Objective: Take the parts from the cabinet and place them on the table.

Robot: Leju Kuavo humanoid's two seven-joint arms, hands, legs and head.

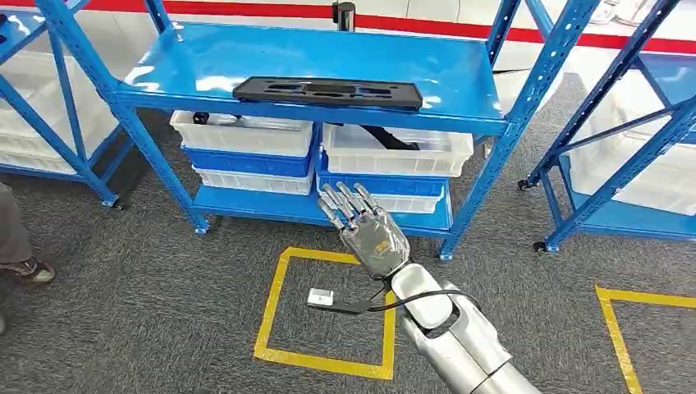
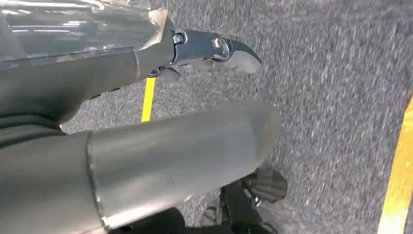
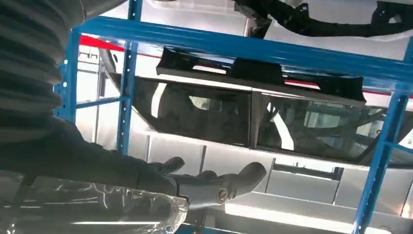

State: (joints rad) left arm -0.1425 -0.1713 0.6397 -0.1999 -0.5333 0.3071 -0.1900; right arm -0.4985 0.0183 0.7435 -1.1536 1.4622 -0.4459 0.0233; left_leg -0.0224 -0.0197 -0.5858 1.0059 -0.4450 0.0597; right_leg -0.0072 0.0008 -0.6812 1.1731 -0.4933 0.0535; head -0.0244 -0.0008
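Note:
A long flat black part (image 1: 328,90) lies on the top shelf of the blue cabinet (image 1: 205,57), near its front edge. My right hand (image 1: 369,230) is raised in front of the lower bins, below the part, with its fingers spread and nothing in it. The right wrist view looks up at the black part (image 3: 258,73) overhanging the blue shelf edge, with my right hand (image 3: 214,187) beneath it and apart from it. My left hand (image 2: 195,141) hangs over the grey carpet and holds nothing, its fingers extended.
White bins (image 1: 246,131) and blue bins (image 1: 382,182) are stacked on the cabinet's lower shelf. More blue racks stand at the left (image 1: 57,98) and right (image 1: 624,123). A yellow taped square (image 1: 328,361) marks the carpet. A person's shoe (image 1: 29,269) is at the left edge.

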